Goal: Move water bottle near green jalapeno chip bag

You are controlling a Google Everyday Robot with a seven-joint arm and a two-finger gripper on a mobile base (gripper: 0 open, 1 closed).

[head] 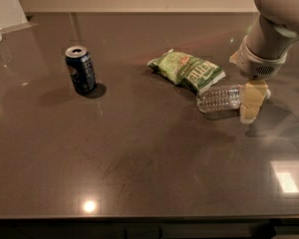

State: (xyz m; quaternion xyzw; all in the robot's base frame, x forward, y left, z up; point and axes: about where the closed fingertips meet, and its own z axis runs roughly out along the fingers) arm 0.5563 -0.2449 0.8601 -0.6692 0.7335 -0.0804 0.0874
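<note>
The small clear ribbed plastic water bottle [217, 98] lies on its side on the dark glossy bench [139, 158]. Its left end is just beside the lower corner of the crinkled light-green jalapeno chip bag [187, 69], perhaps touching it, so I judge that the placing is almost done. To finish this step well, let the bottle rest fully on the bench and lift the end effector [251, 107] straight up, because a round bottle lying down can roll if you drag it sideways. Take care also not to push the bag. The end effector stands low at the right end of the bottle, on the cap side, and its pale tan part covers the bottle there. It is open and no longer clamps the bottle. The dark blue soda can [80, 68] stands upright, well apart at the left.
</note>
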